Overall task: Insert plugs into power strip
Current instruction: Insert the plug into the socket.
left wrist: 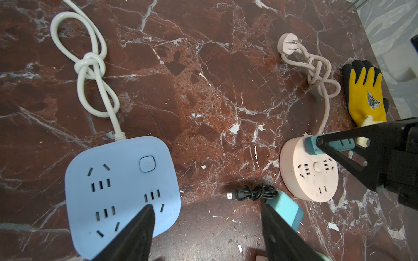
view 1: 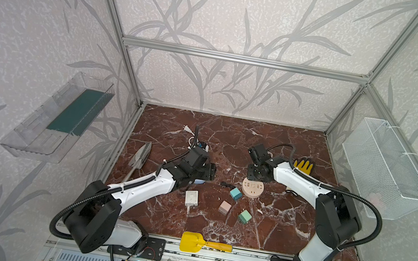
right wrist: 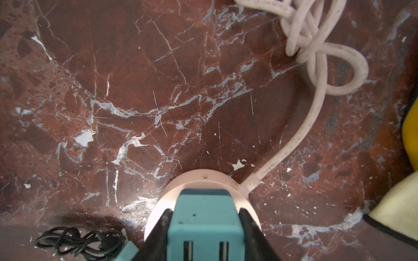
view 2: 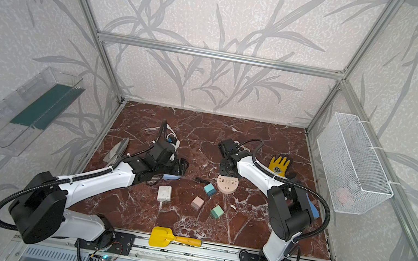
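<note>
Where the marble meets the front rail, a yellow toy shovel (view 1: pixel 190 241) lies flat.

Next back, three plugs lie loose and apart: green cube (view 1: pixel 245 217), pink cube (view 1: pixel 224 207), and white charger block (view 1: pixel 192 198), the one nearest the left arm.

Beyond them a loose teal cube (view 1: pixel 235 193) sits just beside the round pink power strip (view 1: pixel 253 189), with a knotted black cable (left wrist: pixel 255 192) next to it.

Right gripper (right wrist: pixel 204 214): jaws narrow, clamped on a second teal plug (right wrist: pixel 203 228). The plug stands on the pink strip's top at the rim by the cord exit. Can't tell if the prongs are fully home.

Left gripper (left wrist: pixel 207 208): jaws wide, nothing between them. It hangs low by the blue square power strip (left wrist: pixel 122 180), one finger over its sockets and the other over bare marble.

Farthest back are a yellow glove (view 1: pixel 304 165), a knotted pink cord (left wrist: pixel 316 67) and a knotted white cord (left wrist: pixel 90 65).
</note>
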### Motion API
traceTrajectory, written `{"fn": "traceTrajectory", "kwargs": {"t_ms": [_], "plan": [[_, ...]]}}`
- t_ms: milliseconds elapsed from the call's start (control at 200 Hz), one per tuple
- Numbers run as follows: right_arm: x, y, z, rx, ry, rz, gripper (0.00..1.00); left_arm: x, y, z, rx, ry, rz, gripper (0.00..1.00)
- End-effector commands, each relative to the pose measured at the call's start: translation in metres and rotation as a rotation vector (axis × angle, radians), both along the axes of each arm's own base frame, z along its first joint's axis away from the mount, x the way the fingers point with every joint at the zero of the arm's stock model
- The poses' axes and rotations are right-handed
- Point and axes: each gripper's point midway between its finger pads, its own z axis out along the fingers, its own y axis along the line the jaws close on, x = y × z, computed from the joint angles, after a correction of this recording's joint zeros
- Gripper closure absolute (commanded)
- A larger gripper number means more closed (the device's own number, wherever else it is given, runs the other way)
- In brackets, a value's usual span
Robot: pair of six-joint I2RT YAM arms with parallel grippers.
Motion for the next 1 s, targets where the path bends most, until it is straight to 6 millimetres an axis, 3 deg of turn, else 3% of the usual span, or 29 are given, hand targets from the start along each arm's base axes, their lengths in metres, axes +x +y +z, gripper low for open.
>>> {"fn": "traceTrajectory", "kwargs": {"t_ms": [0,300,560,815,995], "plan": [[-0.048,-0.015,-0.061,-0.068,0.227,-0.006,1.0,0.001,0.002,-0.009,0.013,0.008,-0.002,0.25],[-0.075,-0.028,-0.082,-0.083,0.287,-0.016,1.0,-0.001,0.002,-0.011,0.012,0.014,-0.006,0.26],[-0.08,-0.028,-0.09,-0.09,0.311,-0.007,1.0,-0.001,0.001,-0.012,0.006,0.019,-0.007,0.23],[-0.073,-0.024,-0.076,-0.089,0.306,0.007,1.0,-0.001,0.003,-0.01,0.014,0.011,-0.001,0.05],[-0.064,-0.02,-0.054,-0.08,0.264,0.016,1.0,0.001,0.009,-0.008,0.05,0.007,0.014,0.01]]}}
